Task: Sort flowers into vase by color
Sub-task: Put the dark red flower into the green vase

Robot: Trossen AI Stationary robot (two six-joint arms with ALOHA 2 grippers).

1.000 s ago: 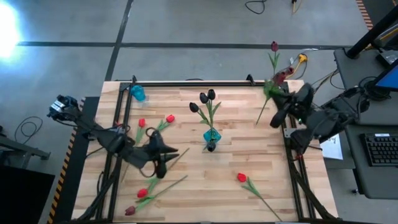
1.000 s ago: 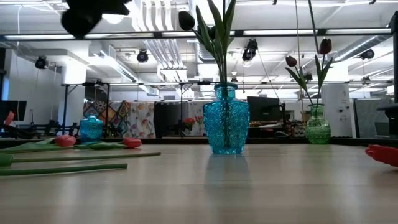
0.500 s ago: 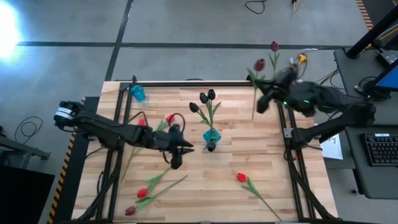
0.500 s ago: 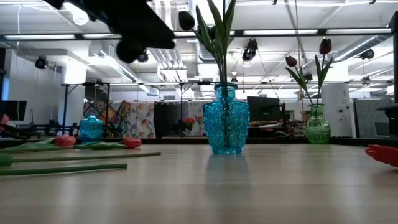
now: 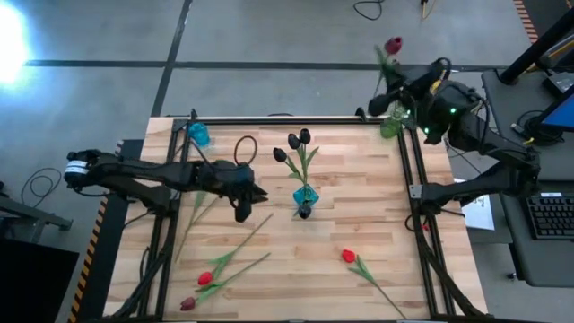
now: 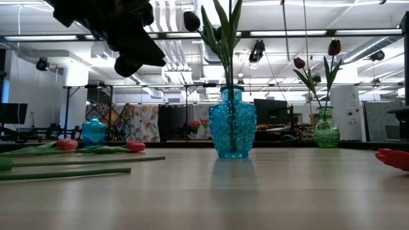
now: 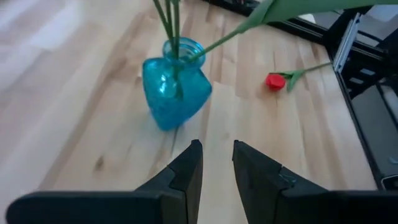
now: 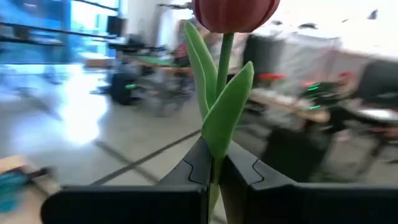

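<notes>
Sorting looks half done: black tulips (image 5: 297, 144) sit in the blue vase (image 5: 305, 198); red tulips (image 5: 349, 257) lie on the worktop (image 5: 359, 188); right pincer (image 8: 214, 171) is pinching a maroon tulip (image 8: 235, 14); left pincer (image 7: 216, 163) is slightly spread, empty.

Turquoise textured vase (image 6: 232, 124); red tulip (image 5: 348, 256); black tulips (image 5: 298, 141); pale wood table (image 5: 359, 215).

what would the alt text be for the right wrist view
The right gripper is shut on the thin green stem of a dark red artificial tulip, held upright with its head at the picture's top and two green leaves below. Behind it is a blurred room.
</notes>
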